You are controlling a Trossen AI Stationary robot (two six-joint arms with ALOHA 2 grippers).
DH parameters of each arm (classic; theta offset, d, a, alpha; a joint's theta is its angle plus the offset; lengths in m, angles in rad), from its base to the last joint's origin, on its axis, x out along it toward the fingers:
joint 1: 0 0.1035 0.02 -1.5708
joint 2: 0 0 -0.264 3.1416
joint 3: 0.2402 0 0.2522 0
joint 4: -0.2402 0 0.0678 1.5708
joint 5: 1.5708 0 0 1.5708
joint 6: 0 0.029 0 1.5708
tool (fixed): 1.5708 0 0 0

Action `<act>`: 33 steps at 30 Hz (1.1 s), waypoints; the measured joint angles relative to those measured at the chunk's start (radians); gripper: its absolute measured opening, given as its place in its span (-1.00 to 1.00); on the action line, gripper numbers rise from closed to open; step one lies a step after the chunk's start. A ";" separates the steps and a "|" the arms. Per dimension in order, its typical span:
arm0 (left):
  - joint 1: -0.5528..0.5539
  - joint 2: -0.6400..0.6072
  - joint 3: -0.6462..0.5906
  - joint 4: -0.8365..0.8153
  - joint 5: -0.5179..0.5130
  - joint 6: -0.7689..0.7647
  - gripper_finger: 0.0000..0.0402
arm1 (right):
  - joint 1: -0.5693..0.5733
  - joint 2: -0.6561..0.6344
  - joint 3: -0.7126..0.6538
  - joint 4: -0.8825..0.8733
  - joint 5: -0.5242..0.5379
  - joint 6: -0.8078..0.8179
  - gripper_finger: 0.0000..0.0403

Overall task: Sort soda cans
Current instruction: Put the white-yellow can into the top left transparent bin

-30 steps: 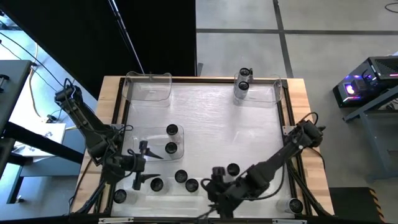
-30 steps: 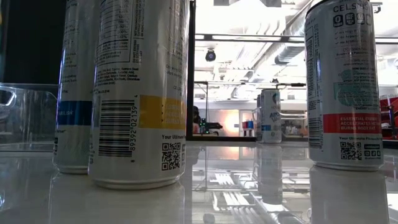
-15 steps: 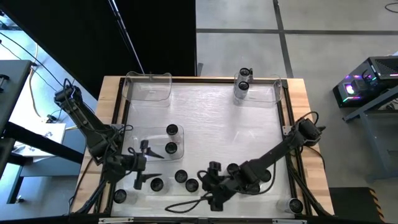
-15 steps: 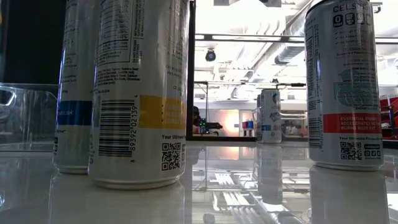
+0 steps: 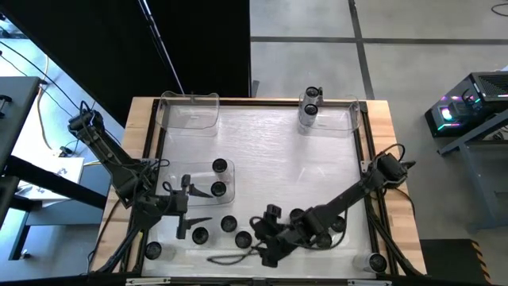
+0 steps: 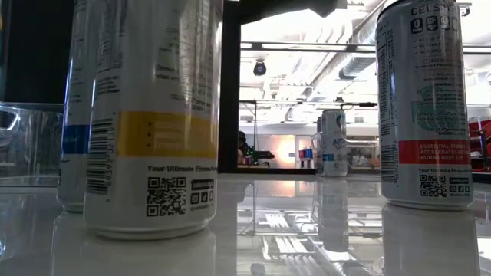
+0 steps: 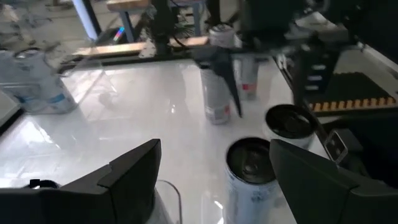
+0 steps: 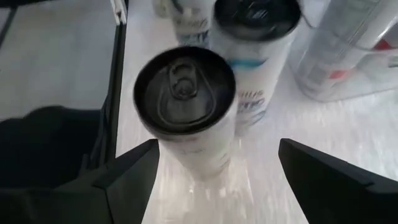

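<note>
Silvery cans are standing upright in a loose row near the table's front edge. We are bringing our right gripper (image 5: 255,242), fingers spread wide and holding nothing, onto a can (image 8: 185,99) near that row's middle, which is sitting just ahead between the fingers, at about nine o'clock from the wrist, long axis vertical. Our left gripper (image 5: 188,208), also spread wide and empty, is hovering near the tray (image 5: 176,181) holding two cans, with another can (image 7: 250,165) just ahead. Two more are standing in the far right tray (image 5: 343,119).
</note>
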 joint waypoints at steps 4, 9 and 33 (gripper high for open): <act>0.000 0.000 0.000 0.002 -0.010 -0.002 0.46 | 0.011 0.014 0.000 0.005 0.015 0.002 0.62; 0.000 0.000 0.000 0.031 -0.011 -0.008 0.46 | 0.010 0.039 0.000 0.056 0.017 -0.007 0.62; 0.039 0.000 0.000 0.054 -0.059 0.023 0.46 | -0.024 0.120 0.000 0.262 0.019 -0.258 0.62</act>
